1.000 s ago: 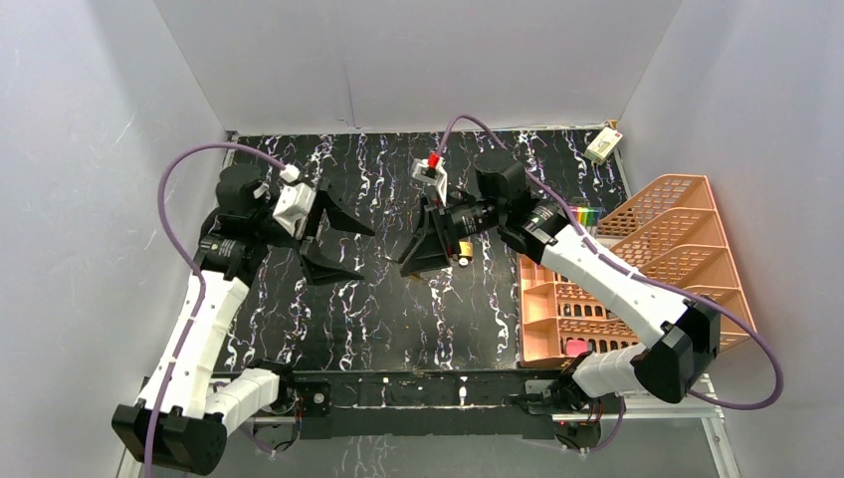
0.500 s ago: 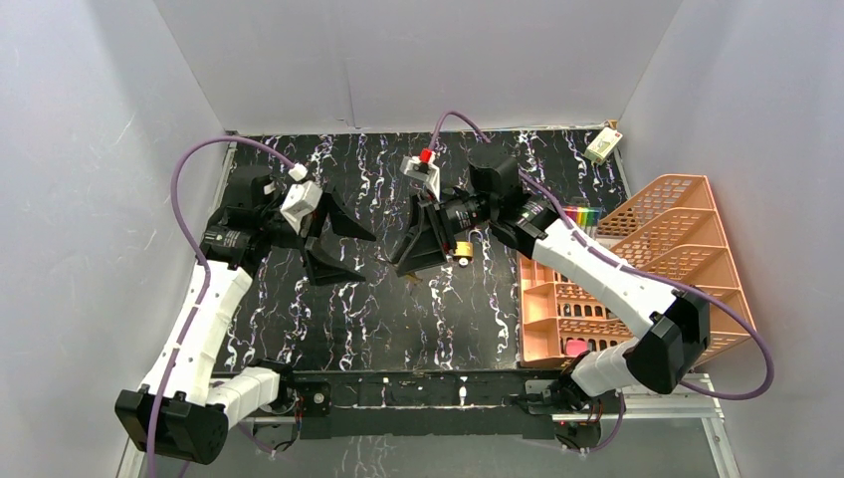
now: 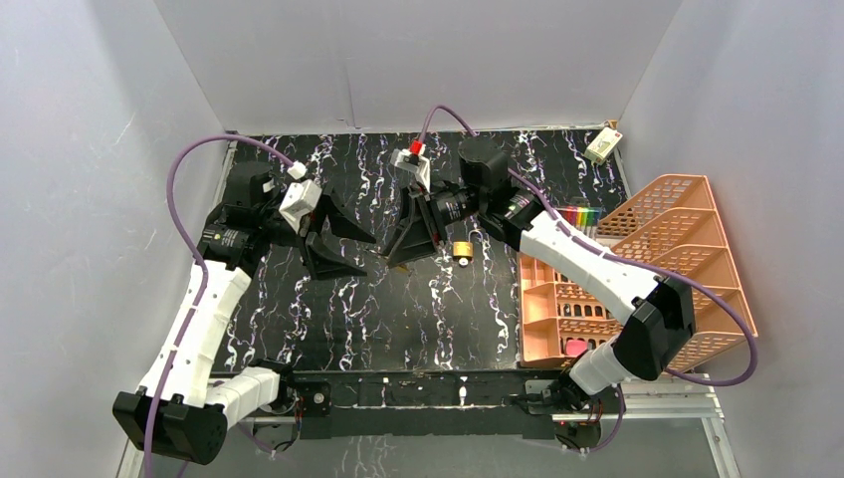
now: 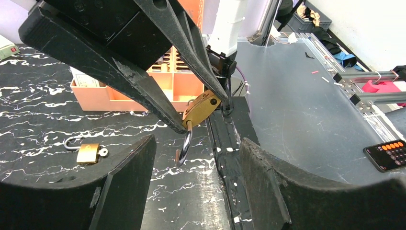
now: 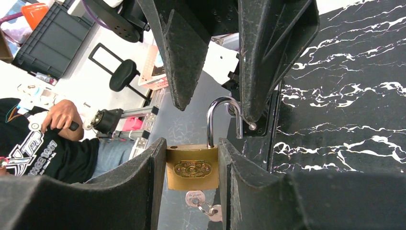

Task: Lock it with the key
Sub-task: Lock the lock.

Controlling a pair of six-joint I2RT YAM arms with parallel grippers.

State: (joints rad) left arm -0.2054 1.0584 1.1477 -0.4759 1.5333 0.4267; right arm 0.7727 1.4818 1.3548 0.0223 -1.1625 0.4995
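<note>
My right gripper (image 3: 396,254) is shut on a brass padlock (image 5: 192,167) and holds it by the body above the table. Its steel shackle (image 5: 224,117) stands open. A key (image 5: 194,197) sits in the keyhole, with a ring and a second key hanging from it. In the left wrist view the held padlock (image 4: 201,108) hangs just beyond my left gripper (image 4: 196,142), its shackle pointing down between the tips. My left gripper (image 3: 366,255) is open and empty, facing the right gripper, tips nearly meeting. A second brass padlock (image 3: 461,249) lies on the table; it also shows in the left wrist view (image 4: 88,152).
An orange plastic organizer (image 3: 637,269) stands at the right side of the table, with coloured markers (image 3: 582,214) at its back end and a pink thing (image 3: 575,347) at its front. A small white device (image 3: 602,145) lies at the back right corner.
My right gripper has edged left toward the left gripper with the padlock in it. The left gripper stayed in place and has begun to close.
</note>
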